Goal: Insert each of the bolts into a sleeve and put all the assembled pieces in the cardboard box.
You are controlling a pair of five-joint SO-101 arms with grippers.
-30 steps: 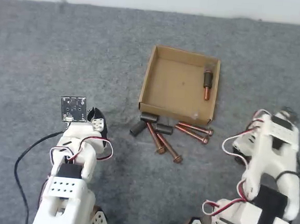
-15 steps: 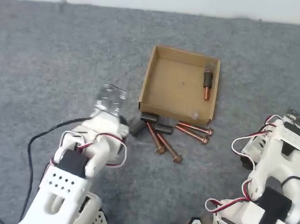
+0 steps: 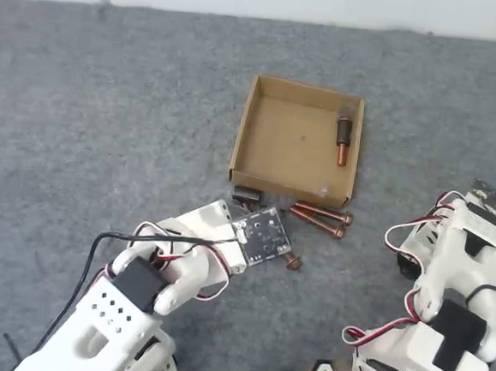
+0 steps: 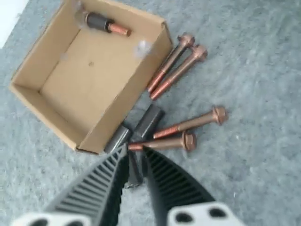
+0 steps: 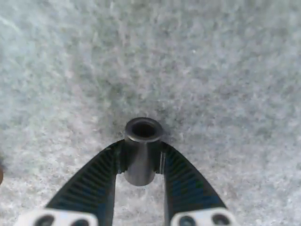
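1. On the grey surface (image 3: 109,97), about mid-way across, a cardboard box (image 3: 289,150) sits open. One assembled piece (image 3: 343,140), a bolt in its sleeve, lies inside by the right wall.
2. Just outside the box's near wall, a pair of bolts (image 3: 320,216) lies side by side, heads away from the left arm (image 3: 181,266).
3. Next to that pair, two more bolts (image 4: 188,125) lie at a slant, their threaded ends near two loose sleeves (image 4: 149,120) that rest against the box wall.
4. The left arm stretches over this heap. Its jaws are a little apart, with a third sleeve (image 4: 133,169) lying on the surface well below them. They do not touch it.
5. The right arm (image 3: 452,270) stands well apart, off to the right of the box. Its jaws are clamped on a held sleeve (image 5: 142,141), gripping it by the sides, with the open bore showing at the end.
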